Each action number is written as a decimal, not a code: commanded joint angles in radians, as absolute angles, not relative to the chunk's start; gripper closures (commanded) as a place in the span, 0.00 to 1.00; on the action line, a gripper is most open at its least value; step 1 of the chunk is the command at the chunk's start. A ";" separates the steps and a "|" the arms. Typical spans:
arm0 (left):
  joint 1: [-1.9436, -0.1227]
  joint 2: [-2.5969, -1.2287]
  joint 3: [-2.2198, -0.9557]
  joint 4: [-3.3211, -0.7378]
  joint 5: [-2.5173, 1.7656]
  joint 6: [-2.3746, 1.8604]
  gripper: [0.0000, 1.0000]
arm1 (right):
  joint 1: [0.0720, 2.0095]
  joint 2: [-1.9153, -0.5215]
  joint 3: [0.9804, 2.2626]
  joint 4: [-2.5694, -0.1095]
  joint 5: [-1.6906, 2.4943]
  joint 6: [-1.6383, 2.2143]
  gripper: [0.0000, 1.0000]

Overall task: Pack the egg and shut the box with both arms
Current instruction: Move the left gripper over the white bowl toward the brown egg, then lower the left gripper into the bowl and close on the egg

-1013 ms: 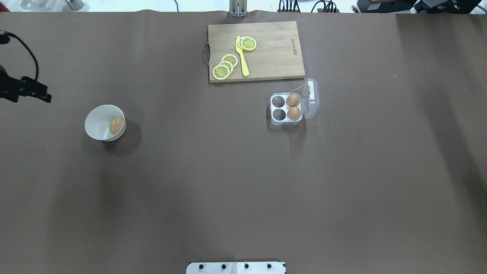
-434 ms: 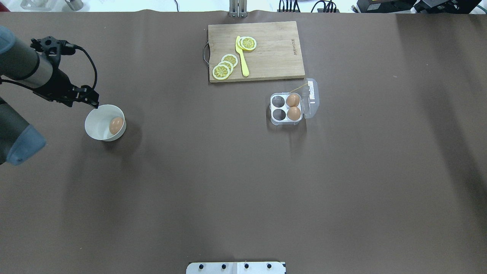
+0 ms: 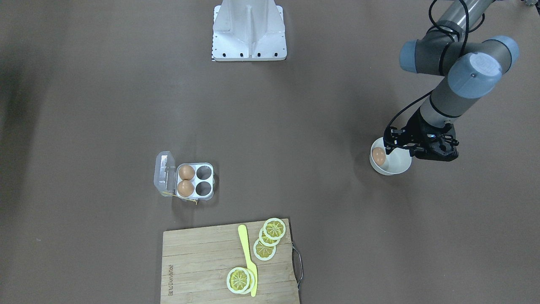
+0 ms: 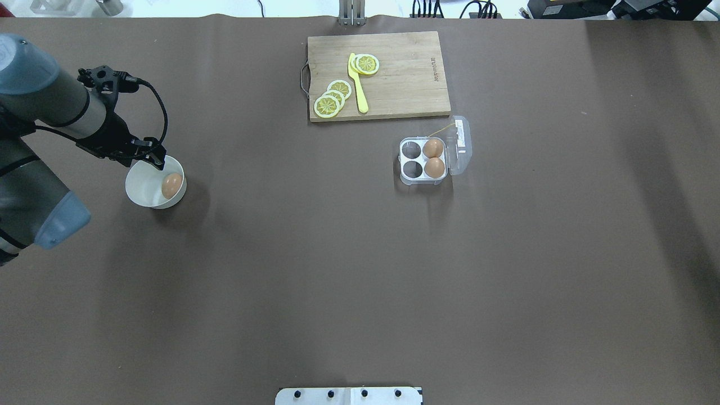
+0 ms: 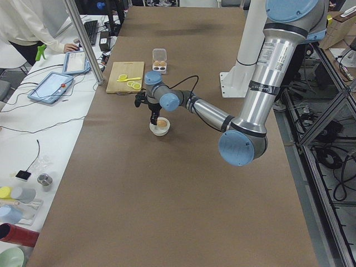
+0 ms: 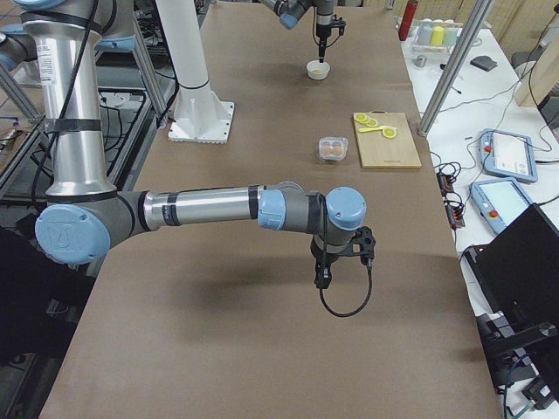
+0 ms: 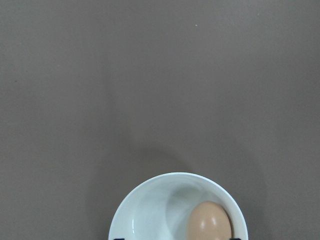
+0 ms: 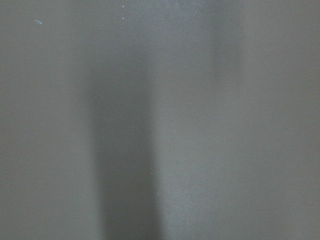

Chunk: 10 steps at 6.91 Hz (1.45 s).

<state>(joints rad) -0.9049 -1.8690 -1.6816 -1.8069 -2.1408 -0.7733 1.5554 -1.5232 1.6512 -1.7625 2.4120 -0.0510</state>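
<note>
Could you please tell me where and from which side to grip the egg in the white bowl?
Probably across the narrow middle of the egg, straight down from above: the bowl rings it, blocking any sideways approach, and it rests close to the wall on one side.

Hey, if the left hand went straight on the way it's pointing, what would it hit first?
Probably the white bowl: the left hand points down over its rim, beside the egg. Depth is unclear, so rim or inner wall.
</note>
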 commanded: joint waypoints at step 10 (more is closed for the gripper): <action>-0.853 -1.904 -1.606 -1.816 -2.141 -0.772 0.33 | 1.555 -1.520 1.651 -1.763 2.414 -0.046 0.00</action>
<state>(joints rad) -0.8549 -1.8997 -1.6117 -1.8162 -2.1413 -0.7726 1.5541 -1.5190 1.6513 -1.7625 2.4145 -0.0461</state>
